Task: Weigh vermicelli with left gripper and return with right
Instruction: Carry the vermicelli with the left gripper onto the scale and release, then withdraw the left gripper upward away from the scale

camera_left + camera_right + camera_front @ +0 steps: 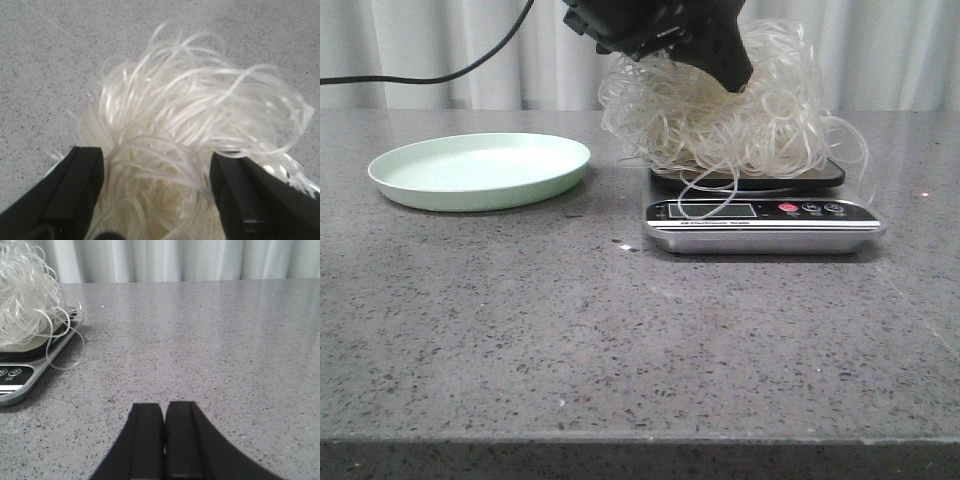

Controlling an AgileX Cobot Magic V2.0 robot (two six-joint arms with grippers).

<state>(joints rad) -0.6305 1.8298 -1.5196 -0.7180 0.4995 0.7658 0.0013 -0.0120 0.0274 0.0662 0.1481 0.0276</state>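
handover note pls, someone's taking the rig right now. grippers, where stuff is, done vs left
Left gripper: fingers spread wide on either side of the vermicelli, above the scale. Whether it is actually clamping strands cannot be told.
Right gripper: fingers together, empty, low over bare table to the right of the scale.
Vermicelli: heaped on the scale's platform, loose loops hanging over the display and the right edge.
Green plate: empty, left of the scale.
Done: noodles moved from plate to scale.
Left: left arm lets go and clears out, take the reading, then the right gripper returns the noodles to the plate.

Scale (760, 213) display digits too small
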